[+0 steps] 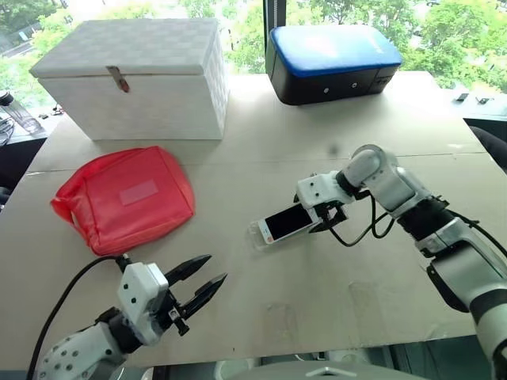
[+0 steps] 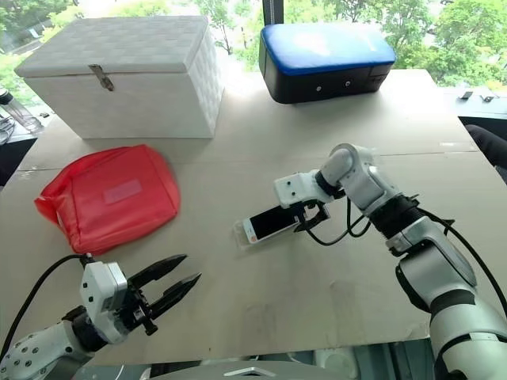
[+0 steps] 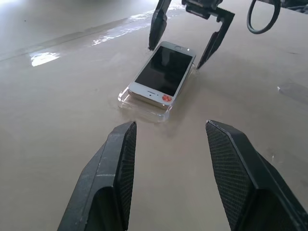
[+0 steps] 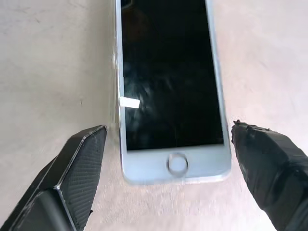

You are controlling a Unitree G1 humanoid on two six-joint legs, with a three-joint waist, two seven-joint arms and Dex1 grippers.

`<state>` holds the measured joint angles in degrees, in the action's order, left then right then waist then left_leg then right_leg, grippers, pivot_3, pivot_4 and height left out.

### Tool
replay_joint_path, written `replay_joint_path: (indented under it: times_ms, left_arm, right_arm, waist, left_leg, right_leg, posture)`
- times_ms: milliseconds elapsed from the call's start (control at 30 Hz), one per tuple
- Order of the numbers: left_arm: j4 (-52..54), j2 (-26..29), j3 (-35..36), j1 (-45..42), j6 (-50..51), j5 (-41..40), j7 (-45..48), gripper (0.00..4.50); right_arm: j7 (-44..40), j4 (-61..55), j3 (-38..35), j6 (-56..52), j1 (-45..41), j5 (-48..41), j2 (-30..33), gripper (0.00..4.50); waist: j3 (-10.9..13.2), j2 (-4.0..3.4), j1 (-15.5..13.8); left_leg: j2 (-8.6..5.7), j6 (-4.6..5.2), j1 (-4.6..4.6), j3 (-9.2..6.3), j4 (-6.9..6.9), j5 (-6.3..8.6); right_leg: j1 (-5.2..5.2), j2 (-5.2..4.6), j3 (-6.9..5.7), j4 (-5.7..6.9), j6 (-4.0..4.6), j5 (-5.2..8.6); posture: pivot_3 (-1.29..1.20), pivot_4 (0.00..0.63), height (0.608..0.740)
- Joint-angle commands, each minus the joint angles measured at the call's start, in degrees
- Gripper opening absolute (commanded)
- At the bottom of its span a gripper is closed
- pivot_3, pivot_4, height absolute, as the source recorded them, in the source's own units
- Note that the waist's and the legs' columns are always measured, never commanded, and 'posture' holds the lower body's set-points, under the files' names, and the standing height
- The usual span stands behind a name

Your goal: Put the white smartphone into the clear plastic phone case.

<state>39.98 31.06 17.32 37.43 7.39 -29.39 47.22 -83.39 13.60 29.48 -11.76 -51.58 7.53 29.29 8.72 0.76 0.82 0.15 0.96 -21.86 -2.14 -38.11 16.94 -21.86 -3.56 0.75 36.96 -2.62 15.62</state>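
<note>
White smartphone (image 1: 288, 222) lying on clear plastic phone case (image 3: 144, 102), long axis toward open right claw (image 1: 325, 215), left claw (image 1: 200, 283) open.

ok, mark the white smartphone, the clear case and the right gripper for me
white smartphone (image 3: 163, 71): left wrist view, middle of the black screen.
clear plastic phone case (image 3: 144, 105): left wrist view, rim jutting past the phone's near end.
right gripper (image 1: 323, 219): left eye view, midway between fingertips.

White smartphone (image 4: 168, 91) far end cut off by frame edge.
</note>
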Motion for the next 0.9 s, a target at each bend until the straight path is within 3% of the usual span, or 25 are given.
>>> replay_joint_path:
  times_ms: [33,133,267,300,533,700,900]
  left_arm:
    - [0.5,0.9,-0.6,-1.6,1.1,-1.3,0.0,2.32]
    - [-0.1,2.2,-1.3,-3.3,2.7,-3.8,2.3,1.61]
    - [-1.6,3.0,-0.9,-4.2,2.7,-3.4,3.1,0.0]
    - [-2.1,3.2,-0.5,-4.4,2.6,-3.4,3.3,0.0]
    - [-3.0,2.2,4.1,-1.5,1.9,-5.2,3.9,0.0]
    - [-3.4,1.4,5.5,-0.3,3.3,-5.6,2.2,0.0]
    - [-2.5,0.3,2.4,-3.0,7.4,-1.2,-5.4,0.0]
  right_arm:
    - [1.6,-8.0,-5.0,-6.5,1.9,-4.7,-0.1,3.5]
    - [4.7,-13.1,-7.5,-13.6,5.1,-8.8,-2.4,2.15]
    - [9.7,-15.3,-6.5,-17.6,8.6,-10.2,-6.9,0.4]
    - [11.0,-14.7,-5.8,-16.6,9.3,-9.8,-7.9,0.02]
    - [18.0,-3.9,-2.1,-11.7,11.5,-6.6,-12.8,0.02]
    - [19.3,4.8,3.8,-9.6,11.9,-0.4,-11.1,0.02]
    - [16.3,-4.4,-5.7,-12.7,12.2,-11.6,-11.2,0.02]
  waist:
    - [0.0,0.0,0.1]
    - [0.0,0.0,0.1]
    - [0.0,0.01,0.2]
    - [0.0,-0.01,0.1]
    - [0.0,0.02,0.1]
    - [-0.1,-0.06,0.2]
    - [-0.3,0.03,-0.1]
  left_leg:
    - [0.01,-0.01,0.0,0.0,0.05,0.0]
    - [0.01,-0.01,-0.03,0.0,0.14,0.01]
    - [0.0,-0.02,-0.1,0.06,0.14,0.01]
    - [0.0,-0.02,-0.08,0.06,0.13,0.01]
    - [-0.01,-0.06,-0.09,0.06,0.12,-0.01]
    - [-0.01,-0.21,0.14,0.19,0.13,-0.1]
    - [0.01,0.02,0.42,0.11,-0.1,-0.01]
  right_leg:
    - [-0.01,0.02,0.02,-0.05,0.0,0.0]
    - [-0.02,0.01,0.02,-0.14,0.0,0.0]
    - [-0.1,-0.02,0.1,-0.16,-0.01,-0.01]
    - [-0.09,-0.01,0.09,-0.14,-0.01,-0.01]
    - [-0.21,-0.01,0.06,-0.07,-0.01,-0.01]
    - [-0.06,0.03,-0.01,-0.07,-0.02,-0.01]
    - [0.27,0.09,-0.04,0.14,0.18,0.09]
  posture:
    - [0.0,0.15,0.74]
    - [0.0,0.15,0.74]
    - [0.0,0.15,0.74]
    - [0.0,0.15,0.74]
    - [0.0,0.15,0.74]
    - [0.0,0.15,0.74]
    - [0.0,0.15,0.74]
